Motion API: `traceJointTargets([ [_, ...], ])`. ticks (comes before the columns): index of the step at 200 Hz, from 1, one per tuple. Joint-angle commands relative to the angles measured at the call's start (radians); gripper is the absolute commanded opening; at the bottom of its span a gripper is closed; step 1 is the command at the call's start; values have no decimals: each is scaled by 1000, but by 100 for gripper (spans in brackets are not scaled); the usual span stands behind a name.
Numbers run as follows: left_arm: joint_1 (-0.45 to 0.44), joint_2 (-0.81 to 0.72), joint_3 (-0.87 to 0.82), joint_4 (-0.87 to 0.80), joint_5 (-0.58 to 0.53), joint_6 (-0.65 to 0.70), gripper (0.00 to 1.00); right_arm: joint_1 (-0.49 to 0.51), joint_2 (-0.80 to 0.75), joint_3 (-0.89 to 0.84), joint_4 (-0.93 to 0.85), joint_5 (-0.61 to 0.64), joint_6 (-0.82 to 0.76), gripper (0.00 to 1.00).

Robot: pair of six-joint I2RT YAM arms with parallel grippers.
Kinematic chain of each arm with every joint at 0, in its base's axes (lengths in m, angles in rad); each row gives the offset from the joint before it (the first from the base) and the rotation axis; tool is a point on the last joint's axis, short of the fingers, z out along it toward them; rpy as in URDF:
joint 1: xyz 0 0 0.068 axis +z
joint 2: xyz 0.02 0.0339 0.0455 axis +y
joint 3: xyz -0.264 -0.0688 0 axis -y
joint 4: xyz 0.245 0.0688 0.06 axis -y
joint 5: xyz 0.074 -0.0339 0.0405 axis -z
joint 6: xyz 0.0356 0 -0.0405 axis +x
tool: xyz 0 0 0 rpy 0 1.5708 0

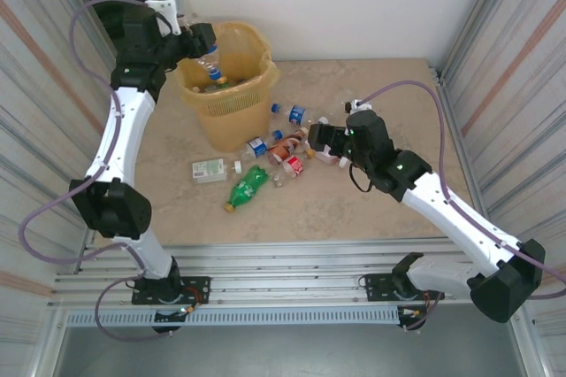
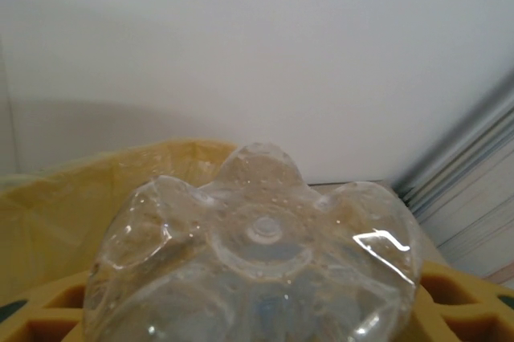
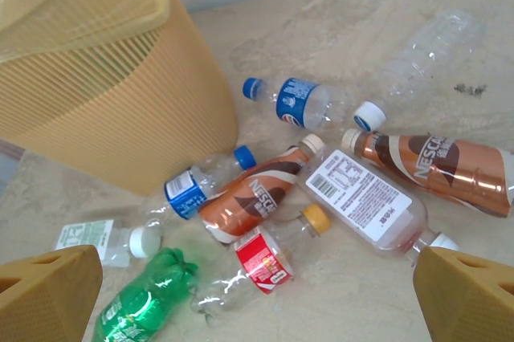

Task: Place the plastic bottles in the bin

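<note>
The left gripper point(image 1: 200, 41) hangs over the bin point(image 1: 232, 107), clamped on a clear bottle point(image 1: 210, 65) that points down into the bin's mouth. A few bottles lie inside below it. The bin stands at the far left of the table point(image 1: 380, 209), and the loose bottles lie in a heap just beside its right flank. The right gripper point(image 1: 320, 138) hovers over that heap, jaws wide apart, holding nothing.

The left wrist view gives the clear bottle's lobed base point(image 2: 257, 270) close up between orange fingers point(image 2: 474, 310), with the bin's yellow liner point(image 2: 72, 197) behind it and a white wall point(image 2: 241, 37) beyond.

The right wrist view sorts the heap. A brown bottle point(image 3: 249, 201) lies against a blue-capped bottle point(image 3: 197, 185) next to the bin wall point(image 3: 104, 109). A white-label bottle point(image 3: 361, 201) lies between it and a second brown bottle point(image 3: 438, 167), touching both. A red-label bottle point(image 3: 257, 266) lies just beside the first brown one, a green bottle point(image 3: 144, 306) and a small white bottle point(image 3: 100, 239) farther left. A blue-label bottle point(image 3: 303, 105) and a crushed bottle point(image 3: 426, 49) lie behind. The fingers point(image 3: 48, 298) frame the lower corners, well apart.
</note>
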Motion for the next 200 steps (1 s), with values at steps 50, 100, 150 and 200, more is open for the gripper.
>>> traceJointTargets([
  [50, 2, 41, 44, -140, -197, 152, 45, -77, 39, 18, -97, -12, 114, 98],
  [100, 1, 54, 26, -150, -228, 160, 60, -126, 95, 20, -155, -57, 159, 98],
  [150, -5, 42, 35, -147, -258, 174, 79, -126, 150, 35, -182, -78, 177, 98],
  [200, -25, -25, -1, -121, -260, 199, 81, -72, 180, 17, -161, -43, 222, 98],
])
